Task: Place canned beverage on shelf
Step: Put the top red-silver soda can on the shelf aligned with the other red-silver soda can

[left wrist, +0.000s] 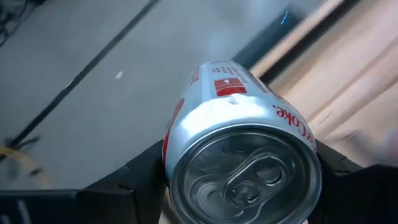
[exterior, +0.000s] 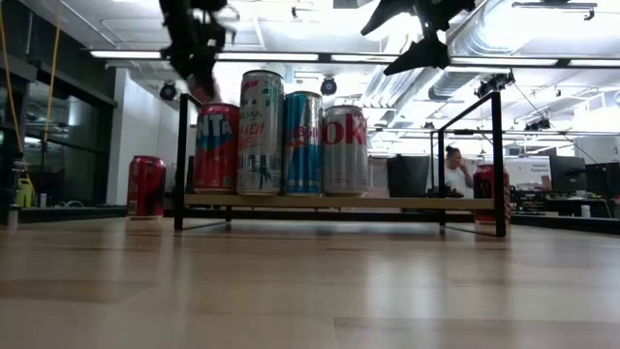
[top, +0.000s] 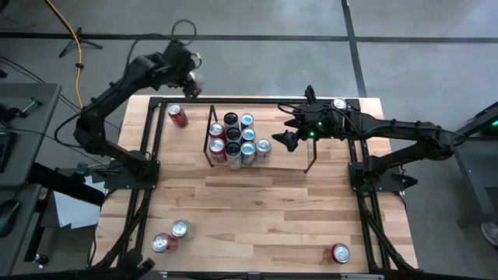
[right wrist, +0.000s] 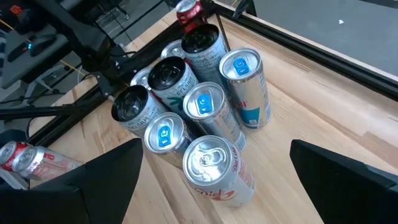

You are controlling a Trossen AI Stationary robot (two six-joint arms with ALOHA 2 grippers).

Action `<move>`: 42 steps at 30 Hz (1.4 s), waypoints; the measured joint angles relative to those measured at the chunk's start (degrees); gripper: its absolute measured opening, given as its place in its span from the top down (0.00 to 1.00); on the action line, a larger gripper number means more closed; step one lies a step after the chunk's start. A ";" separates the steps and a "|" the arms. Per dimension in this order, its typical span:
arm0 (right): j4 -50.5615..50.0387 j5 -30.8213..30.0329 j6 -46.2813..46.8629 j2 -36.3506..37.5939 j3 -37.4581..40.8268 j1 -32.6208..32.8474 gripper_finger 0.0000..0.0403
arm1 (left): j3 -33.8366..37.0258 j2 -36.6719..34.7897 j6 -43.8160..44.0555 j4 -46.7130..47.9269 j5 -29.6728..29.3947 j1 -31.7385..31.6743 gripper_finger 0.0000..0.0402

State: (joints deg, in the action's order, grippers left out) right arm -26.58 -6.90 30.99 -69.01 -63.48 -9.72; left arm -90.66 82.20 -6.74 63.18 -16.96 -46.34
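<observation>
1. Silver-and-red can sits clamped in the left gripper, raised beyond the shelf's far left corner.
2. Cluster of cans already fills the shelf's left end.
3. Right gripper hovers above the shelf, jaws wide and empty.
4. Best lower the can upright into a free spot beside the cluster, clear of its neighbours.

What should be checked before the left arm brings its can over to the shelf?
1. Can held: ok, left hand grips a silver Coke can.
2. Can above the table: not ok, it hangs past the far edge.
3. Free shelf space: ok, cans crowd only its left end.
4. Right hand out of the way: not ok, open over mid-shelf.
5. Grip firmness: cannot tell.
</observation>
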 joint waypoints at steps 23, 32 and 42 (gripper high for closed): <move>0.24 -0.02 -2.55 8.80 -4.49 0.00 0.03 | -26.82 23.15 7.93 0.00 5.61 25.47 0.44; -0.72 -2.86 -2.61 9.48 -4.49 2.44 0.03 | -28.84 29.45 8.06 -2.50 13.15 27.06 0.44; -18.15 -11.54 3.04 8.77 -4.51 3.38 0.03 | -28.89 32.18 8.13 -4.61 15.64 27.18 0.44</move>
State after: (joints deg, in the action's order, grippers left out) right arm -44.73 -18.44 34.03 -60.24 -67.99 -6.33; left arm -119.55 114.38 1.39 58.57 -1.33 -19.16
